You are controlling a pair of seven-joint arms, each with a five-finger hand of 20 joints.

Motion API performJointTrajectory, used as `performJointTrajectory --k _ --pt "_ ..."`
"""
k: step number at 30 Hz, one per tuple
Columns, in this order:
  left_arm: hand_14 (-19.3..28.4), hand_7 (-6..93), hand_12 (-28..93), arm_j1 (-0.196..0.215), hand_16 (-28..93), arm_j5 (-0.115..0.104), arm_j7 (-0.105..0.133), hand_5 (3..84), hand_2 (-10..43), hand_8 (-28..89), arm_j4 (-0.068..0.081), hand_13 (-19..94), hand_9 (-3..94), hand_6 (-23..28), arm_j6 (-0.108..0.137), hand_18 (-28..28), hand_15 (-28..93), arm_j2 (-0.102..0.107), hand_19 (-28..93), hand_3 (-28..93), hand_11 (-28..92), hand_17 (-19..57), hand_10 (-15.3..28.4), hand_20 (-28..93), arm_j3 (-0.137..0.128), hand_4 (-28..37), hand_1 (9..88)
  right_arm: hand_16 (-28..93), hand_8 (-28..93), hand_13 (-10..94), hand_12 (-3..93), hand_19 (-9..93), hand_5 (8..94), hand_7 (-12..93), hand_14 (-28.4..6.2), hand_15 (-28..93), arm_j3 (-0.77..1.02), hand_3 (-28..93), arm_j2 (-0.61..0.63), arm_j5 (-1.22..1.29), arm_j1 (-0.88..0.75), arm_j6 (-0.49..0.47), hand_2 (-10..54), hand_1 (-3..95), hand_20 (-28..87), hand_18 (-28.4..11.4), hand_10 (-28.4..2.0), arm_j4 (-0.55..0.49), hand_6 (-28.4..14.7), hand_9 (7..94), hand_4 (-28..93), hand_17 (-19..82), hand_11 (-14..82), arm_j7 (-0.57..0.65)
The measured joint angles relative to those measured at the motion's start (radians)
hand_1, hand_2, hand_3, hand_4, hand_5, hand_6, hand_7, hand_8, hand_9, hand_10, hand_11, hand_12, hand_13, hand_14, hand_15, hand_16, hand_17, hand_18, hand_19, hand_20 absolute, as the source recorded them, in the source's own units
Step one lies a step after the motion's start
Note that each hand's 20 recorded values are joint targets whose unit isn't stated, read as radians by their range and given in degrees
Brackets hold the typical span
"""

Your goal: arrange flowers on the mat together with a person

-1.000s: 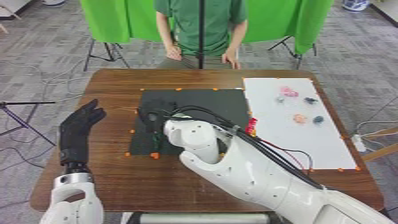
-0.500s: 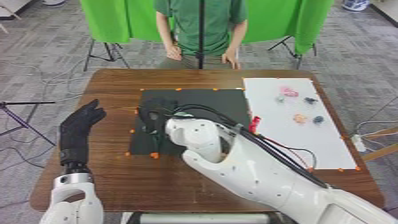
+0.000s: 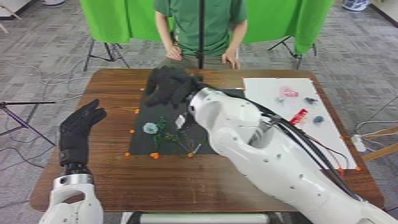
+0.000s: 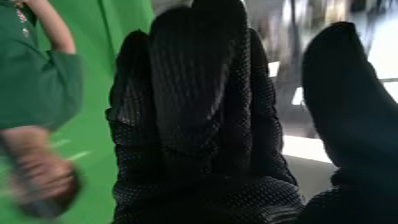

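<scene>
On the brown tabletop (image 3: 133,180), a black mat (image 3: 139,143) carries part of the arrangement. A pale blue flower (image 3: 150,128) lies toward the mat's left side, its green stem (image 3: 157,143) running toward the near edge. Just to the right of it is a small white piece (image 3: 180,121), and thin green and pale stems (image 3: 190,145) lie spread on the mat nearer the robot. What the white piece is, I can't tell.

The right arm (image 3: 280,162) crosses above the table from the near right, and the right hand (image 3: 169,89) is over the far left part of the black mat, beyond the blue flower. In the right wrist view that right hand (image 4: 191,120) has its fingers straight and close together, the thumb standing well apart, and nothing held between them.

The left hand (image 3: 78,122) is above the tabletop to the left of the mat, fingers extended and pointing away from the robot, empty.

To the right, a white sheet (image 3: 262,87) holds loose blooms: a pink flower (image 3: 289,92) at the far side, a dark blue flower (image 3: 310,100) near it, and a grey-blue flower (image 3: 318,120) closer in. Small orange markers (image 3: 155,155) line the black mat's near edge.
</scene>
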Motion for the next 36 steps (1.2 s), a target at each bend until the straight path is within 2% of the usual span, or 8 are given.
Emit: performJointTrajectory --k 2,6,9,13,18,21,27,36 --pt "17.3 13.0 15 0.002 2 0.002 0.0 49.7 11.6 -6 -0.004 39 47.5 3.6 -0.007 12.5 24 0.0 14 71 20 8.6 13.6 22 0.0 -19.8 27.4 32 -8 84 20.4 62 67.8 13 -7.6 29 0.109 65 0.019 0.118 -0.069 0.06 -3.7 28.2 30 -16.9 -13.4 -0.079 0.9 82.2 -14 46 18.1 0.01" --pt "17.3 13.0 15 0.001 2 0.017 0.0 49.7 11.2 -6 -0.01 38 47.5 3.5 -0.025 12.4 24 0.0 14 71 20 8.6 13.6 22 0.005 -19.6 27.5 28 -7 60 18.1 30 61.3 11 -15.1 18 0.323 67 0.029 0.301 -0.226 0.139 0.8 20.4 37 -17.0 -15.7 -0.181 -1.0 68.5 -13 32 10.8 -0.051" --pt "17.3 13.0 15 -0.008 2 0.031 0.0 49.7 11.0 -6 -0.009 38 47.5 3.5 -0.04 12.4 24 -0.001 14 71 20 8.7 13.6 22 0.016 -19.6 27.6 25 -6 45 16.5 11 53.6 8 -15.6 13 0.477 71 0.003 0.414 -0.354 0.108 3.2 12.4 33 -16.1 -15.8 -0.188 -1.1 56.0 -14 25 7.3 -0.209" --pt "17.3 13.0 15 -0.038 2 0.04 0.001 49.7 10.9 -6 -0.003 39 47.5 3.5 -0.055 12.4 24 -0.011 14 71 20 8.7 13.6 22 0.049 -19.6 27.6 22 -7 39 15.5 5 50.0 8 -13.8 11 0.652 75 -0.09 0.616 -0.54 0.081 3.5 8.8 32 -15.3 -15.2 -0.177 -0.2 50.9 -15 24 6.4 -0.426" --pt "17.3 13.0 15 -0.094 2 0.071 -0.001 49.7 9.4 -6 0.014 39 47.4 3.6 -0.103 12.4 24 -0.023 14 70 20 8.7 13.6 21 0.104 -19.6 27.6 19 -7 38 14.9 2 49.3 9 -12.8 11 0.713 76 -0.14 0.872 -0.735 0.312 3.8 7.3 32 -14.8 -14.9 -0.17 0.2 49.7 -16 23 6.3 -0.575" --pt "17.3 12.8 15 -0.118 2 0.088 -0.003 49.6 8.0 -6 0.017 38 47.5 3.6 -0.119 12.5 24 -0.032 14 70 20 8.6 13.6 21 0.128 -19.4 27.5 19 -7 38 14.9 2 49.3 9 -12.7 11 0.749 76 -0.15 1.001 -0.825 0.346 4.2 7.1 32 -14.7 -14.9 -0.175 0.2 49.8 -16 23 6.4 -0.587" --pt "17.3 12.7 15 -0.125 2 0.142 -0.011 49.5 4.8 -6 0.013 38 47.5 3.7 -0.133 12.5 23 -0.045 13 69 20 8.5 13.6 21 0.131 -19.2 26.8 18 -7 37 14.9 2 49.6 9 -12.5 12 0.766 76 -0.173 1.058 -0.914 0.263 4.3 7.0 32 -14.7 -14.8 -0.185 0.1 49.8 -16 23 6.4 -0.586" --pt "17.4 12.6 15 -0.123 3 0.141 -0.008 49.6 3.7 -6 0.01 38 47.6 3.9 -0.132 12.5 23 -0.042 13 68 20 8.4 13.5 21 0.121 -19.5 26.6 18 -7 37 14.9 2 49.9 9 -12.7 12 0.755 76 -0.18 0.994 -0.91 0.254 4.6 7.0 32 -14.7 -14.7 -0.188 0.1 50.2 -16 23 6.5 -0.586"
